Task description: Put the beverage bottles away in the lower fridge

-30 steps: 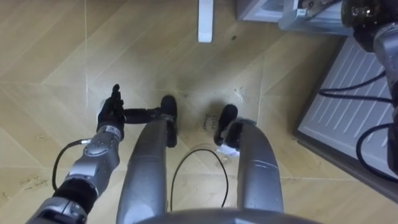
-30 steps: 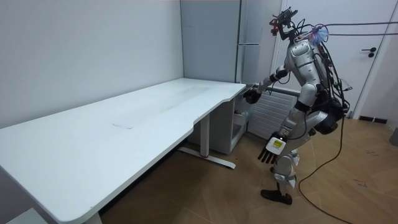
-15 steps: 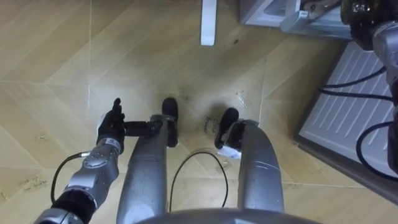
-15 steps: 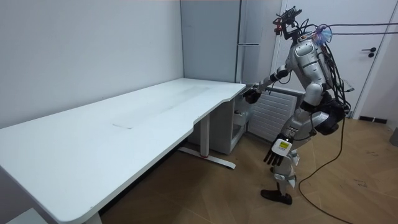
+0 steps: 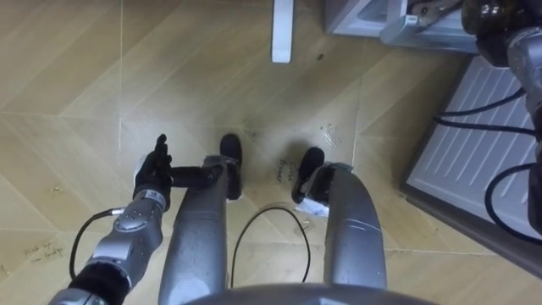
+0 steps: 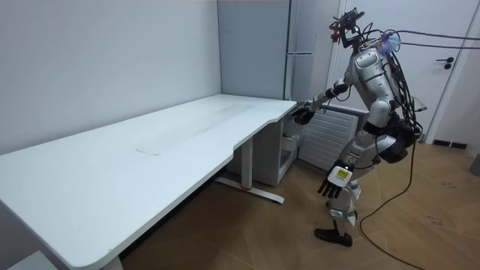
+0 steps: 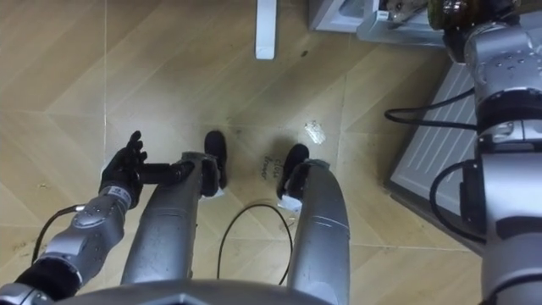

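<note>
My left robot hand (image 5: 152,167) hangs by my thigh, fingers straight and spread, holding nothing. My right robot hand (image 6: 304,115) is out beside the corner of the surface (image 6: 187,135), toward the fridge (image 6: 304,34). I cannot tell whether it grips anything, and I can make out no drink. The lower compartment (image 5: 357,13) lies ahead and to my right, so the right robot hand is far nearer.

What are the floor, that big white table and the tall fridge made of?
Floor: wood or wood-look planks laid at angles, with grain and a slight sheen. Table: smooth matt white top, likely laminated board; its white legs look like painted metal. Fridge: flat grey front with a soft sheen, probably coated metal.
</note>
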`<state>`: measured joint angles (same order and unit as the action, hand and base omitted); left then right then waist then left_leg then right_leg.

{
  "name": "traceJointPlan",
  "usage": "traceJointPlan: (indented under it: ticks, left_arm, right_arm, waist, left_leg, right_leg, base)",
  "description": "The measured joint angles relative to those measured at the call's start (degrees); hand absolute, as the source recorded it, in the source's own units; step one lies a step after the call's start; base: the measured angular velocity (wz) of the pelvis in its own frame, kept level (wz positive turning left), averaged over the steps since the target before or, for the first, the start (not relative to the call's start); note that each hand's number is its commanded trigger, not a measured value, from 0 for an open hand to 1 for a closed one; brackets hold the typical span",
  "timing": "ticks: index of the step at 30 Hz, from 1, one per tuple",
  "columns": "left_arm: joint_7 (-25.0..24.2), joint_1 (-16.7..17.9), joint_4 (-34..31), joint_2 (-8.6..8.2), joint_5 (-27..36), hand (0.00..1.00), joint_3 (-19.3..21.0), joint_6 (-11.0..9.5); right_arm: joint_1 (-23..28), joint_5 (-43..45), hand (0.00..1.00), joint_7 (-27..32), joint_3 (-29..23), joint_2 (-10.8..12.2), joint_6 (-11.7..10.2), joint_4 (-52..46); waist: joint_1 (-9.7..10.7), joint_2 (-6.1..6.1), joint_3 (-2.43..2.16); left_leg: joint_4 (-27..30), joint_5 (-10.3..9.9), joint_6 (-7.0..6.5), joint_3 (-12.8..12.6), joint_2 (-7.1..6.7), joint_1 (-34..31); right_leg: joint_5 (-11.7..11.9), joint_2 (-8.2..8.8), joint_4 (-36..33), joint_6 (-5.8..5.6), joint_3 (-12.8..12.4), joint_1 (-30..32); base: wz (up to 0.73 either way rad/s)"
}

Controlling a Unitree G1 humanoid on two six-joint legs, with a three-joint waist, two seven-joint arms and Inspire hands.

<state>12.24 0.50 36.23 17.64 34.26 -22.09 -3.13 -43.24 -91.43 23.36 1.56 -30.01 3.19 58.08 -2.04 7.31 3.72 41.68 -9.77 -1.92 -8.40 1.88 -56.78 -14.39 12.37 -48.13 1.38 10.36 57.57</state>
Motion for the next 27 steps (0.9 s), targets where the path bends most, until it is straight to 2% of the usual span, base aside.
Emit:
traceJointPlan:
  ticks: [11, 27]
  left_arm:
    - [-1.83, 2.09, -1.60, 1.02, 2.63, 0.00, -0.13, 0.06]
    - [-4.20, 3.59, -3.68, 1.18, 3.97, 0.00, -0.09, 0.66]
  right_arm:
    - [0.02, -0.81, 0.00, -1.65, 1.57, 0.00, -0.18, 0.47]
    - [0.06, -0.74, 0.00, -3.02, 1.76, -0.02, -0.67, 1.60]
  waist:
    - [0.02, 0.48, 0.06]
    - [-0.16, 0.45, 0.04]
  left_leg:
    - [-0.13, -0.03, -0.03, -0.10, 0.48, 0.19]
    - [-0.19, -0.04, -0.03, -0.06, 0.54, 0.38]
  right_leg:
    - [-0.12, -0.35, 0.16, 0.03, 0.26, -0.45]
    - [-0.13, -0.34, 0.30, 0.03, 0.47, -0.83]
  base:
    - [0.00]
    - [0.00]
